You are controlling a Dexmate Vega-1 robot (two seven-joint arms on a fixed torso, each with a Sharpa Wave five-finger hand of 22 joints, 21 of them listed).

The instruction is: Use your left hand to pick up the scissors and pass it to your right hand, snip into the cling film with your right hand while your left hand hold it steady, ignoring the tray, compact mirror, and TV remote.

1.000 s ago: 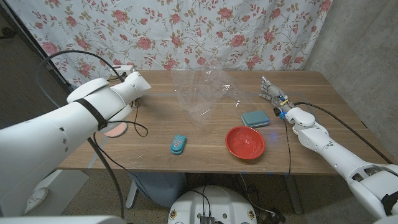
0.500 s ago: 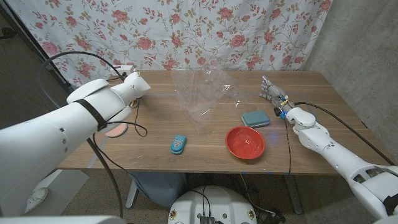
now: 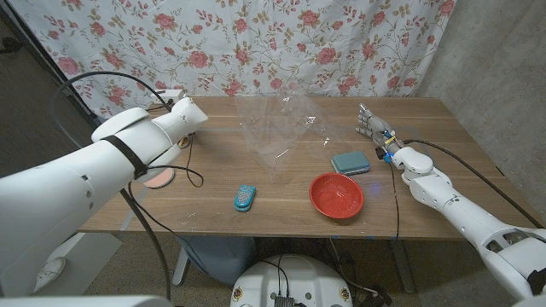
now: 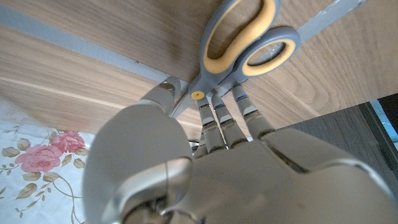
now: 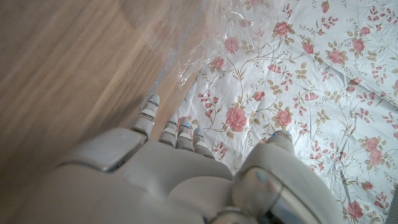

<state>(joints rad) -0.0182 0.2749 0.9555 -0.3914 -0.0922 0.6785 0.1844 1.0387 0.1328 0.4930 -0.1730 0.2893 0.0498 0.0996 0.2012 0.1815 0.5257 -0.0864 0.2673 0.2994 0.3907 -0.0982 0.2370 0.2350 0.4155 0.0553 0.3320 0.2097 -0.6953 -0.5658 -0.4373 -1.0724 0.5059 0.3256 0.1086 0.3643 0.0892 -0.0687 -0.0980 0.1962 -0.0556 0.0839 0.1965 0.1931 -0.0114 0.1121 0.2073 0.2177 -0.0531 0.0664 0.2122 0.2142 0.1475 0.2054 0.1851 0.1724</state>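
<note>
Scissors (image 4: pixel 245 46) with yellow and grey loops lying on the desk (image 3: pixel 213 205) near its left edge, seen in the left wrist view just past the left hand's fingertips (image 4: pixel 219 112). Left hand (image 4: pixel 205 155) reaching toward them, fingers straight and close together, tips at the scissors near the little yellow screw; hard to tell if touching, nothing held. Blades hidden behind the hand. In the head view, left arm big and white over the left side of the desk, covering that hand and the scissors. Cling film (image 3: pixel 277 128) standing up clear and crinkly near the back edge, about the middle of the desk, with bare wood in front of it. Right hand (image 3: pixel 373 130) near the right edge, toward the back, fingers up and a bit apart, holding nothing, well apart from the film. Teal compact mirror (image 3: pixel 350 163) just beside the right wrist, red tray (image 3: pixel 336 195) closer to the front edge, just in front of the mirror. Small blue TV remote (image 3: pixel 245 198) near the front edge, left of the middle. Pink round thing (image 3: pixel 158 178) near the left edge, half under the left arm. Open wood between the remote and the film, and between the tray and the right edge.
</note>
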